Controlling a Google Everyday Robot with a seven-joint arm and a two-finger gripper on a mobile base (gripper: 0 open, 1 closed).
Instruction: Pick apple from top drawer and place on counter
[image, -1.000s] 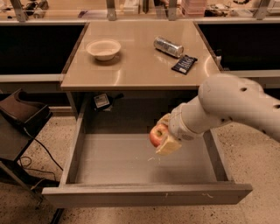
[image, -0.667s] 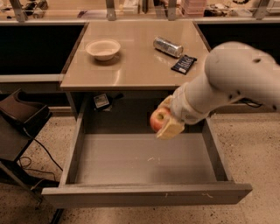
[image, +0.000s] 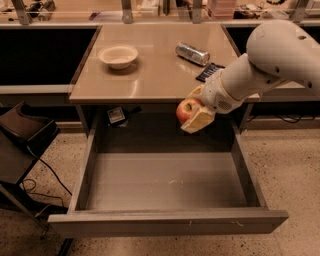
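Observation:
My gripper (image: 192, 111) is shut on the red-orange apple (image: 185, 110) and holds it in the air above the back of the open top drawer (image: 165, 182), level with the front edge of the tan counter (image: 150, 75). The cream fingers (image: 200, 119) clasp the apple from the right. The white arm comes in from the upper right. The grey drawer is pulled fully out and its flat bottom is bare.
A white bowl (image: 118, 55) stands on the counter's left. A silver can (image: 192, 53) lies at its right, with a dark packet (image: 210, 72) beside it. A black chair (image: 22, 135) and cables are on the floor at left. A small tag (image: 116, 115) hangs under the counter.
The gripper has lifted the apple up out of the drawer and toward the counter's front edge. The arm has risen with it.

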